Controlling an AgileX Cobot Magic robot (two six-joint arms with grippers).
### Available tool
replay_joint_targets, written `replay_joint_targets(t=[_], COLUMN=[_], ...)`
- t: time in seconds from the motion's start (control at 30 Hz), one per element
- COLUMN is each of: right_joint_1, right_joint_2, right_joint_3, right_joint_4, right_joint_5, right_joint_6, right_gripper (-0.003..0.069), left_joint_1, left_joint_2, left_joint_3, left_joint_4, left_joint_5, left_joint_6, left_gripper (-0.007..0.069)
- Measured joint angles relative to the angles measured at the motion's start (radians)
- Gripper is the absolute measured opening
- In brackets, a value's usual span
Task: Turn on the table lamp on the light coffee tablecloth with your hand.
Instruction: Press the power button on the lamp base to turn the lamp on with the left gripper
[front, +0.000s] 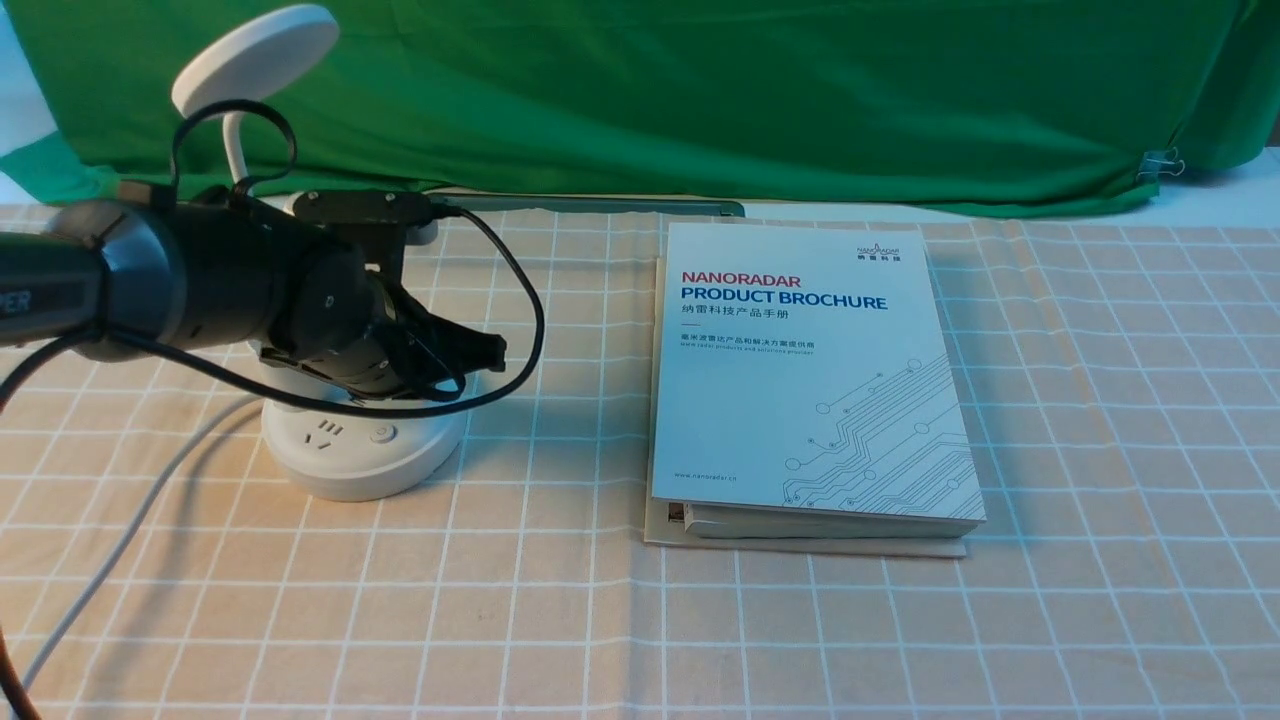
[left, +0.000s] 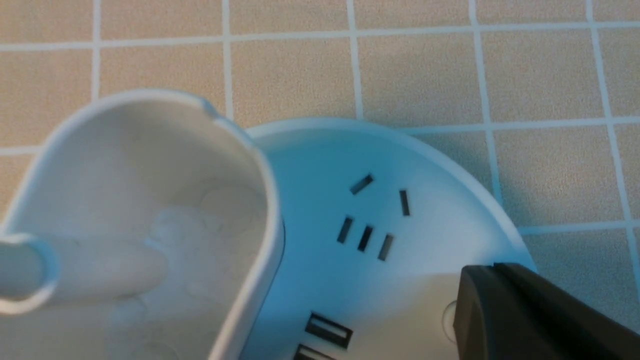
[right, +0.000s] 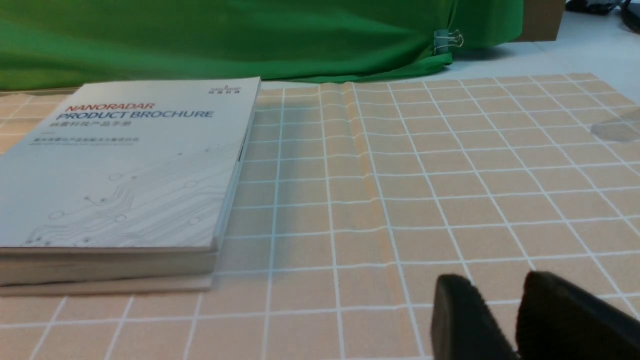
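Note:
The white table lamp stands at the left on the light coffee tablecloth (front: 800, 620). Its disc head (front: 255, 55) is up at the back, and its round base (front: 360, 450) shows sockets and a round button (front: 383, 434). My left gripper (front: 495, 352), the hand, is shut and hovers low over the base, hiding the pen-cup in the front view. In the left wrist view the shut fingertips (left: 492, 270) lie over a round button (left: 448, 317), beside the sockets (left: 370, 225) and the pen-cup (left: 150, 225). My right gripper (right: 492, 292) is slightly open and empty above bare cloth.
A thick white brochure (front: 810, 370) lies in the middle of the cloth and also shows in the right wrist view (right: 125, 165). The lamp's white cord (front: 130, 520) runs to the front left. A green backdrop cloth (front: 700, 90) hangs along the back.

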Motion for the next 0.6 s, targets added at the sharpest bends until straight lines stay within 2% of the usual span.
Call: replay_joint_targets(t=[0.6], right_joint_1=[0.0], right_joint_2=[0.0], right_joint_3=[0.0], right_joint_4=[0.0], right_joint_5=[0.0], right_joint_6=[0.0], right_gripper=[0.0238], left_joint_1=[0.001], left_joint_2=[0.02], left_joint_3=[0.021], left_joint_4=[-0.082], left_joint_5=[-0.066], left_joint_6=[0.001], left_gripper=[0.0021])
